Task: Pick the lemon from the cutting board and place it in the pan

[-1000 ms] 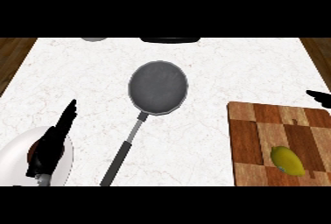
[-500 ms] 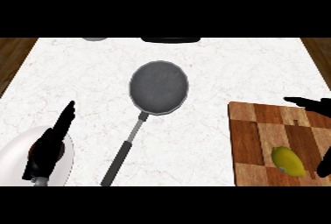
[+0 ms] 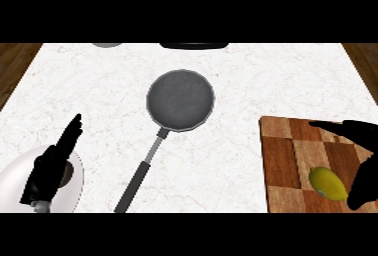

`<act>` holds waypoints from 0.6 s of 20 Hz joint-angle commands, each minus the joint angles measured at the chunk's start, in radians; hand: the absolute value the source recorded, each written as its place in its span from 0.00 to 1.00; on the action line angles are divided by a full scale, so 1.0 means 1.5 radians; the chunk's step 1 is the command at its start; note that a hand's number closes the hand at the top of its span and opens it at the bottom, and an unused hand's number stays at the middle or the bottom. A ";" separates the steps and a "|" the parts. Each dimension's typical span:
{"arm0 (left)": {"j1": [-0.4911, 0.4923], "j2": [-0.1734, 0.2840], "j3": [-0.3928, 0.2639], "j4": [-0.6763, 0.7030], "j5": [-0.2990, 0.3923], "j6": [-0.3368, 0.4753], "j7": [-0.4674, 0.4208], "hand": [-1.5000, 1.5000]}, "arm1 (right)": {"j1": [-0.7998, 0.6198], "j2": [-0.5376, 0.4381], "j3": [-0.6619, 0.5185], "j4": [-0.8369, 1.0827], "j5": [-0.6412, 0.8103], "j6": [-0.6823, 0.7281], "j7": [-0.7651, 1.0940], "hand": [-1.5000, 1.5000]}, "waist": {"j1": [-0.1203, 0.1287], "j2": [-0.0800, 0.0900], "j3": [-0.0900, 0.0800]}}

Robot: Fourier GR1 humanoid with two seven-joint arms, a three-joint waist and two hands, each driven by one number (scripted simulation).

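I am just at the start of this job. The lemon (image 3: 328, 183) is not picked up yet. It lies on the cutting board (image 3: 284, 165), at the near right of the counter (image 3: 88, 90). Nothing is holding it.

My right hand (image 3: 353, 134) is over the cutting board, at the right edge of the view. Its fingers are straight and point left, a bit beyond the lemon. A dark part of the same arm runs down the right edge, just beside the lemon. I cannot tell if it touches the lemon. The fingers are not curled round anything.

My left hand (image 3: 53, 165) rests at the near left. Its fingers are straight and close together, pointing away from me. It holds nothing.

The pan (image 3: 181, 100) sits in the middle of the counter, well apart from the lemon. Its long handle (image 3: 142, 172) points toward me. There is nothing in the pan.

So almost all of the job is left, I think. I need to bring the right hand over the lemon, close the fingers round it, lift it, carry it left to the pan, and let it go there.
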 commanded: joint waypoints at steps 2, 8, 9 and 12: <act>0.039 -0.019 0.013 -0.003 -0.014 -0.017 -0.034 0.50 | 0.011 0.025 -0.003 -0.025 0.024 0.047 0.044 0.00 | -0.001 -0.001 0.000; 0.061 -0.032 0.004 -0.059 -0.048 -0.007 0.000 0.50 | 0.050 0.066 0.036 -0.001 0.124 0.022 0.035 0.00 | 0.001 0.000 0.000; 0.041 -0.030 0.033 -0.021 -0.021 -0.039 -0.008 0.50 | 0.036 0.081 0.021 -0.012 0.108 0.039 0.071 0.00 | -0.001 0.000 0.000; 0.020 -0.057 0.023 -0.018 -0.057 -0.022 0.011 0.50 | 0.064 0.067 0.008 -0.001 0.155 0.047 0.021 0.00 | -0.002 0.000 0.000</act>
